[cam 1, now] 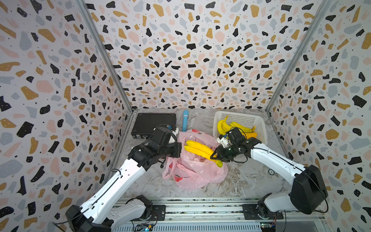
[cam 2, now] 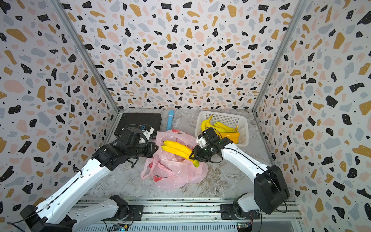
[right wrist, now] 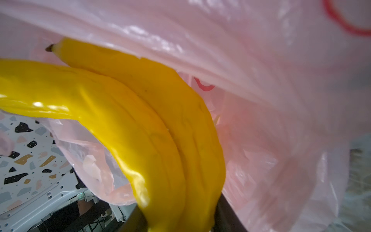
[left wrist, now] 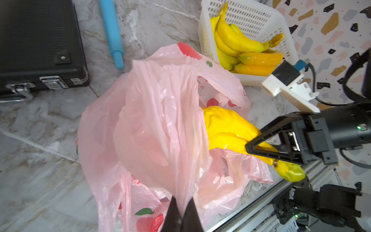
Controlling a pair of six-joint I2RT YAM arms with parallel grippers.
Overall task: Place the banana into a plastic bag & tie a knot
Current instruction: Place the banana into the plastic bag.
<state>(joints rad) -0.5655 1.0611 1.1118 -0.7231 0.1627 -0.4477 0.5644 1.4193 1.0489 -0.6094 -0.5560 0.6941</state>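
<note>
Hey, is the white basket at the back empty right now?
No, the left wrist view shows the white basket holding several yellow bananas.

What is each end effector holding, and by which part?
Left end effector pinches the pink plastic bag by its gathered rim; right end effector grips the banana bunch near its stem end.
</note>
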